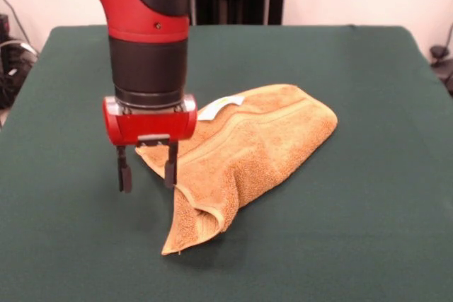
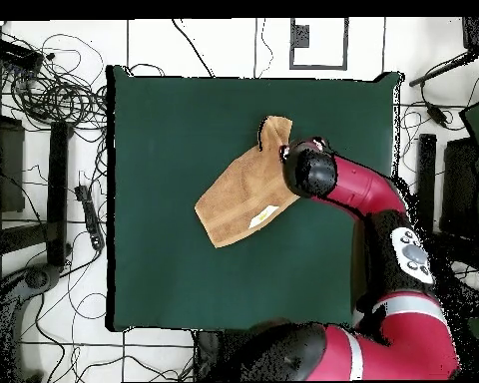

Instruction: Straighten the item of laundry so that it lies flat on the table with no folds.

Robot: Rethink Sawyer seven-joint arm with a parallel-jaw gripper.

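The hand [image 1: 147,173] is hanging open and empty beside the soft, limp towel [image 1: 248,148]; its folded front corner is looking best to pinch.

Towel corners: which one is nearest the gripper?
The folded-over corner of the towel, pointing toward the camera; it lies beside the open gripper. The rounded end is farther off.

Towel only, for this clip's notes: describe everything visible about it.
The towel is orange-tan terry with a woven border band and a small white tag near its far edge. It lies on the green table, not flat: folded over itself into a rough wedge, one end rolled into a narrow tip pointing toward the front camera. The gripper stands at its edge with fingers open, one finger at the cloth's border; contact is unclear.
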